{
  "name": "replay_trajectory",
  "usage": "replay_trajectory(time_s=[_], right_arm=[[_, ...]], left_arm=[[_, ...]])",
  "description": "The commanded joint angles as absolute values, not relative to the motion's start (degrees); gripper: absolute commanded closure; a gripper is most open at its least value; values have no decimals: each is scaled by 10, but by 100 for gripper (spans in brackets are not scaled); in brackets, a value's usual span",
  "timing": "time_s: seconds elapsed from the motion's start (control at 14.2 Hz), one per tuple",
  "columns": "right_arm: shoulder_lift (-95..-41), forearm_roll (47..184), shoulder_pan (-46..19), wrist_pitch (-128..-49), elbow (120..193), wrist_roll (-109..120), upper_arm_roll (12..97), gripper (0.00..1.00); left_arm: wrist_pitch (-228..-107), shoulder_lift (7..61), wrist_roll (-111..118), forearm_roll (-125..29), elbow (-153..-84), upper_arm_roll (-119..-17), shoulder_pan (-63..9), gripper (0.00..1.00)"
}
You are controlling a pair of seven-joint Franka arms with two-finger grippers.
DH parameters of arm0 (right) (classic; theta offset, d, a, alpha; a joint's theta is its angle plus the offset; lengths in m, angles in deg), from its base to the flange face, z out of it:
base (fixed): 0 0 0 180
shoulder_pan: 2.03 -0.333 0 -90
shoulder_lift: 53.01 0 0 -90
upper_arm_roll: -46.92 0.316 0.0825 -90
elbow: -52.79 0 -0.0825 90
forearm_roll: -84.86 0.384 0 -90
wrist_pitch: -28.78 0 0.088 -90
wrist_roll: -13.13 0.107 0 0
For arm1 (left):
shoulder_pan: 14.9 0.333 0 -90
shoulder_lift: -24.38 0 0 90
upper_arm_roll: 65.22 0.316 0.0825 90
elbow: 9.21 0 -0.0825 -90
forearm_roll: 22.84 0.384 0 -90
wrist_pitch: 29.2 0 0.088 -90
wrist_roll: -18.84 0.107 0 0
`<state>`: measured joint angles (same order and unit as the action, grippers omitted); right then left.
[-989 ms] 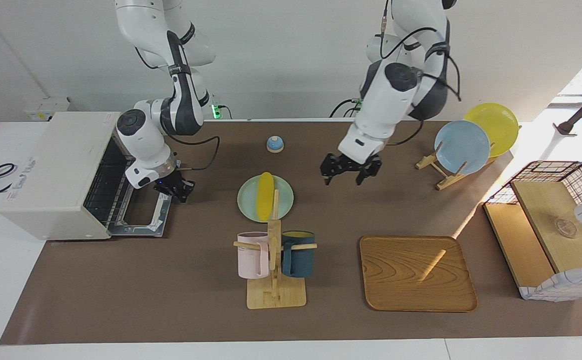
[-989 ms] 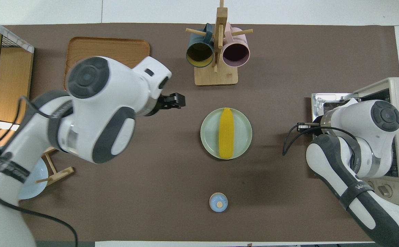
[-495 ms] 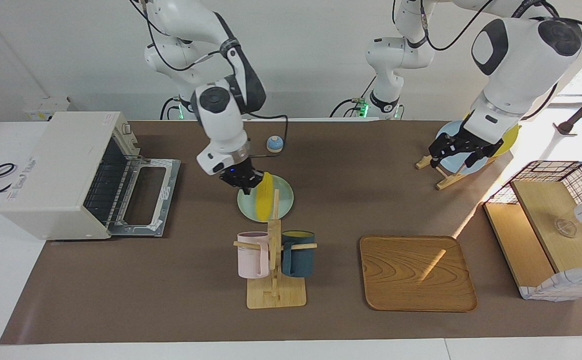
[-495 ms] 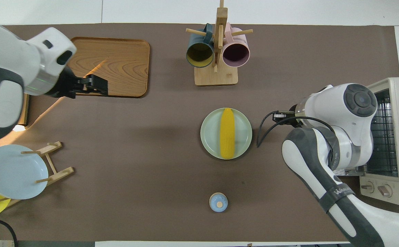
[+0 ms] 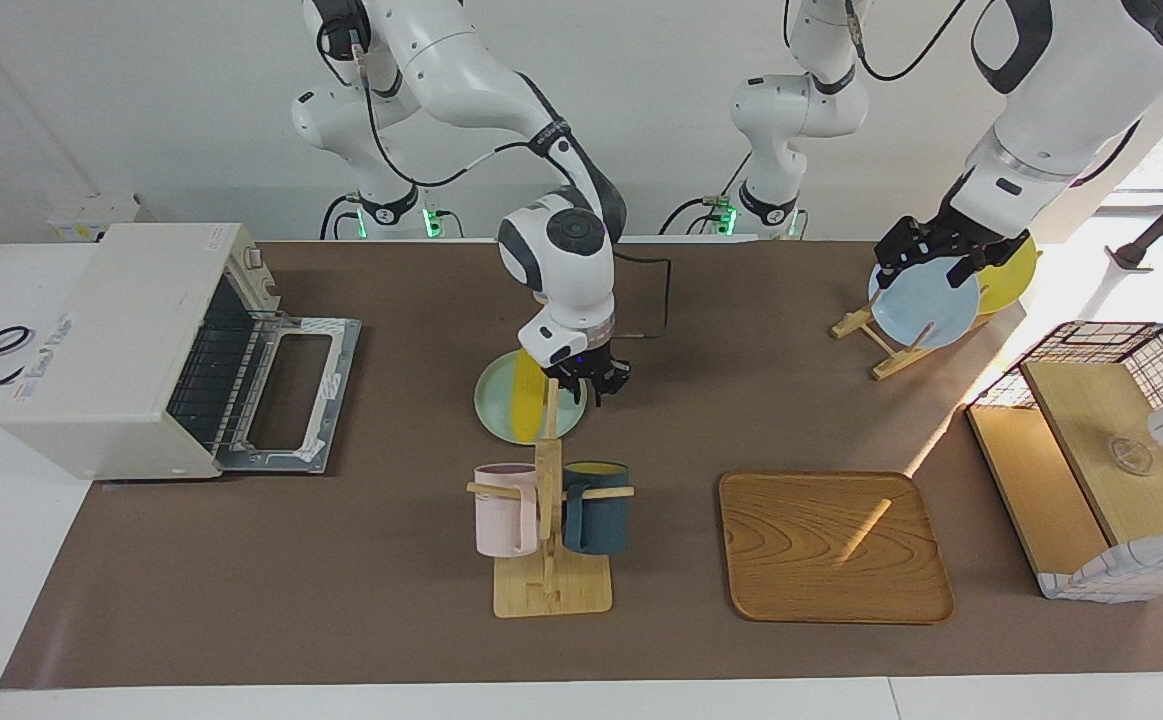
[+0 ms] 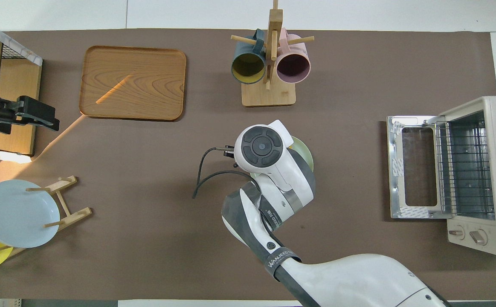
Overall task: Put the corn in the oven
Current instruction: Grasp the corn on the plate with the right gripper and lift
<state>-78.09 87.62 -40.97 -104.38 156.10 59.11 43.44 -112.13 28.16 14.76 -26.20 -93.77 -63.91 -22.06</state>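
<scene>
Hidden or cut off: in the overhead view the right arm's wrist covered the corn entirely and most of the pale green plate (image 6: 305, 154); only a sliver of the plate's rim showed. In the facing view the mug rack's (image 5: 549, 520) upright post crossed the corn (image 5: 526, 397), and the right gripper (image 5: 587, 381) hid the plate's edge toward the left arm's end.

Surroundings: the oven (image 5: 131, 345) stood at the right arm's end of the table, its door (image 5: 291, 390) dropped flat, wire rack visible. Pink mug (image 5: 505, 510) and dark teal mug (image 5: 596, 508) hung on the rack, farther from the robots than the plate. A wooden tray (image 5: 834, 546), a plate stand with blue plate (image 5: 924, 295) and yellow plate (image 5: 1006, 272), and a wire-and-wood basket shelf (image 5: 1101, 450) occupied the left arm's end.

Corn and fingers: the corn lay lengthwise on the plate. The right gripper hung low over the plate's edge, just beside the corn; its fingers looked slightly parted, though this was hard to read, and appeared to hold nothing. The left gripper (image 5: 931, 249) hovered high over the basket shelf, fingers spread, empty.
</scene>
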Motion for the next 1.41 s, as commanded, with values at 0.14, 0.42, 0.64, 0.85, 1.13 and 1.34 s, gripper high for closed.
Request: replay_trajectory(time_s=[0.14,0.42,0.64,0.85,1.13,1.34], right_arm=[[-769,866,-415,-1072,1601,600,431,96],[-770,792,-407,-987,1554,587,431,100],[-780,770,-395,-834,1455,521,431,100],[-754,725,-374,-749,1467,507,428,100],[-657,720,-287,-724,1572,432,427,100],[-605,708,-196,-718,1623,355,427,100]], left_arm=[[-1154,254,147,-248,-993,-646,-231,0],[-1170,260,147,-249,-990,-635,-245,0],[-1171,258,148,-249,-991,-630,-246,0],[-1164,262,148,-249,-985,-621,-254,0],[-1144,246,149,-248,-991,-618,-258,0],[-1149,242,151,-248,-999,-618,-254,0]])
